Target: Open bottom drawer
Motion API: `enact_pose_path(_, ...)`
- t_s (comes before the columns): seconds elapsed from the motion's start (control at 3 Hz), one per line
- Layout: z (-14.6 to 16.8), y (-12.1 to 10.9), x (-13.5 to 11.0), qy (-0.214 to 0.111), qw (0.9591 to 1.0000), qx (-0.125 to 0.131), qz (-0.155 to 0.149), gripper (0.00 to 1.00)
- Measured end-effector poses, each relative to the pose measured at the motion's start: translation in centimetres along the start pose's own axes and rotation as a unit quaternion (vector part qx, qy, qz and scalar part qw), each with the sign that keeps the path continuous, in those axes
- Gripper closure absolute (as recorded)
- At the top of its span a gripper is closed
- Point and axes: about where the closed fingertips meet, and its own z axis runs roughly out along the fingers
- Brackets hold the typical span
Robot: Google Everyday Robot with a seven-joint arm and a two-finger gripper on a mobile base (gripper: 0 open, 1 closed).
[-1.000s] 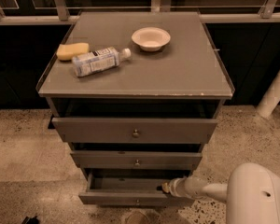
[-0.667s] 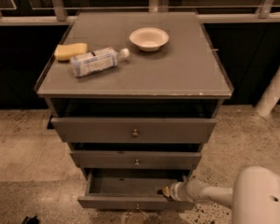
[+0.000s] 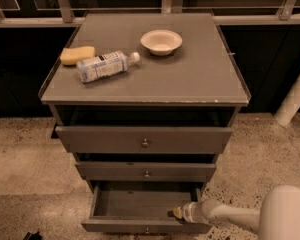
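A grey cabinet (image 3: 200,79) stands on speckled floor (image 3: 20,154), its top bearing a yellow sponge (image 3: 77,55), a bottle (image 3: 107,65) lying on its side and a white bowl (image 3: 161,41). The bottom drawer (image 3: 120,226) juts out toward the near side, its inside showing. The gripper (image 3: 177,213) sits at the drawer's right near rim; it is pulling the drawer out; whether it grasps anything I cannot tell.

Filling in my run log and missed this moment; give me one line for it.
bottom drawer: pulled out, inside visible | gripper: at its front rim, right side | on cabinet: sponge, bottle on its side, bowl
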Motion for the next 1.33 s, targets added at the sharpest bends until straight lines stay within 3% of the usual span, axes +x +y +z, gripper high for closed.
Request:
enact_pose_path(0.33,-1.4,0.7,2.8,0.0,0.9999,-0.005,0.012,1.0)
enact_pose_path(0.67,-1.3,0.6,2.7,0.0,0.9999,-0.005,0.012,1.0)
enact_pose_path(1.0,-2.9,1.4,2.4,-0.018,0.9998,0.01,-0.001,1.0)
enact_pose_path(1.33,-8.0,2.2,-1.0,-0.05,0.9963,0.055,-0.042,1.0)
